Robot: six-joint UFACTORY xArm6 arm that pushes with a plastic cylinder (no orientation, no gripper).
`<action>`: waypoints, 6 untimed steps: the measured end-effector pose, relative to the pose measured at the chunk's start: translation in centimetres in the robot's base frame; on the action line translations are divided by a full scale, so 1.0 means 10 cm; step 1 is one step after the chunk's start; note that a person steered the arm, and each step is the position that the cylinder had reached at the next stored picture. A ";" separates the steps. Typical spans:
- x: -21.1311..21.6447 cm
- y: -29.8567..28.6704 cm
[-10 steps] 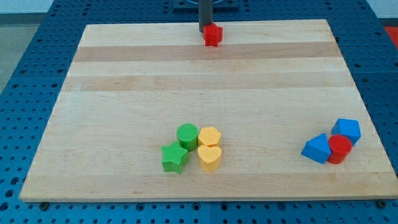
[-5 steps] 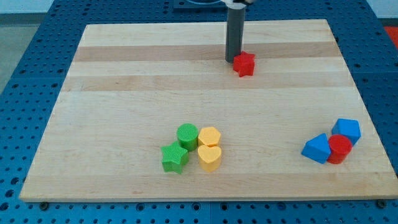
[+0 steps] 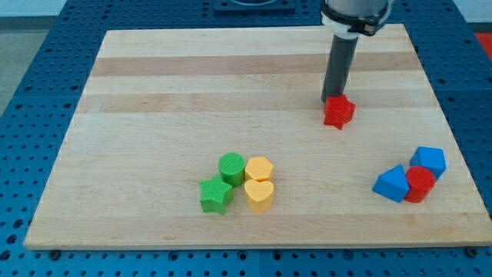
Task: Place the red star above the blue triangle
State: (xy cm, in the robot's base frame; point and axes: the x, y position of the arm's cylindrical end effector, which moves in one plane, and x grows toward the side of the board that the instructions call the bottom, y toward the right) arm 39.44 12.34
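Since the blue triangle sits touching a red cylinder near the bottom-right corner, overshoot could scatter that cluster. Red star is mid-right, my tip touching its top-left side; no claw, just rod.

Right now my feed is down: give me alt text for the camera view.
My tip touches the upper-left edge of the red star, right of centre on the wooden board. The blue triangle, red cylinder and another blue block cluster lower right; green and yellow blocks sit bottom centre.
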 end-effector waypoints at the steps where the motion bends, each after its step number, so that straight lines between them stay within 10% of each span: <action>1: 0.21 0.00; 6: 0.90 -0.10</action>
State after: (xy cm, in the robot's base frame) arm 48.47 11.34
